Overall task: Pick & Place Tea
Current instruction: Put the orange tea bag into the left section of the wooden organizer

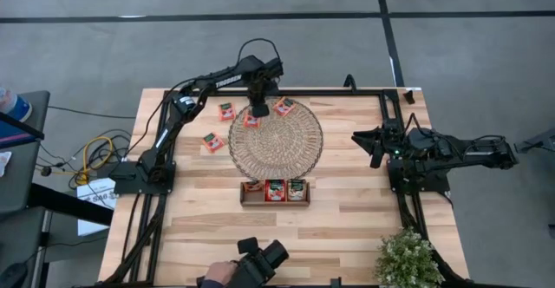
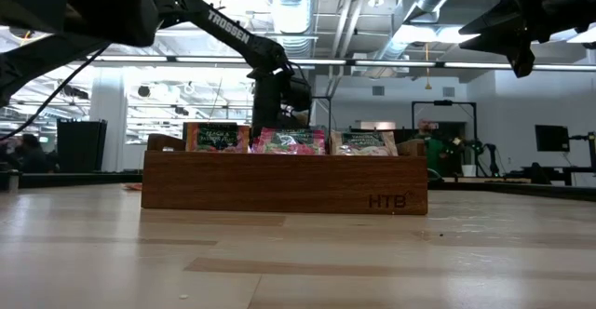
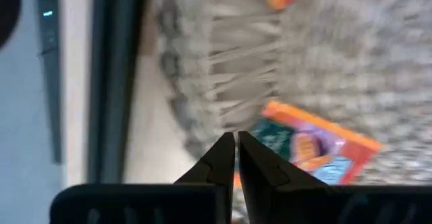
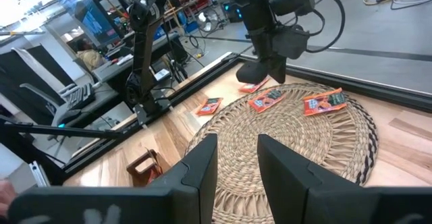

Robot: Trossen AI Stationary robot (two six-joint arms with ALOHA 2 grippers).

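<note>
1. Over the far rim of the round woven straw mat (image 1: 276, 138), your left gripper (image 1: 259, 108) hangs with its fingers pressed together and nothing visibly between them; the left wrist view shows the closed tips just above the edge of a red-orange flat tea sachet (image 3: 307, 146) lying on the weave.
2. Four loose sachets show from above: one under the left gripper at the mat's far edge, one beside it on the mat (image 1: 284, 107), and two on the bare pale wooden table (image 1: 347, 227) to the mat's left (image 1: 226, 111) (image 1: 212, 142).
3. More sachets stand upright in the small brown three-compartment wooden tray (image 1: 276, 200) on the near side of the mat.
4. Expect the sachets to be very light, thin and bendable, probably with a slick wrapper. Lying flat, they offer little to pinch.
5. You will likely need to open the fingers, straddle one edge, and press slightly into the springy weave to get a finger under it; take the edge rather than the middle.
6. Squeeze gently; a hard pinch may crumple the packet or flick it away.
7. Your right gripper (image 4: 236, 166) waits at the table's right side, well apart, fingers parted and holding nothing.
</note>
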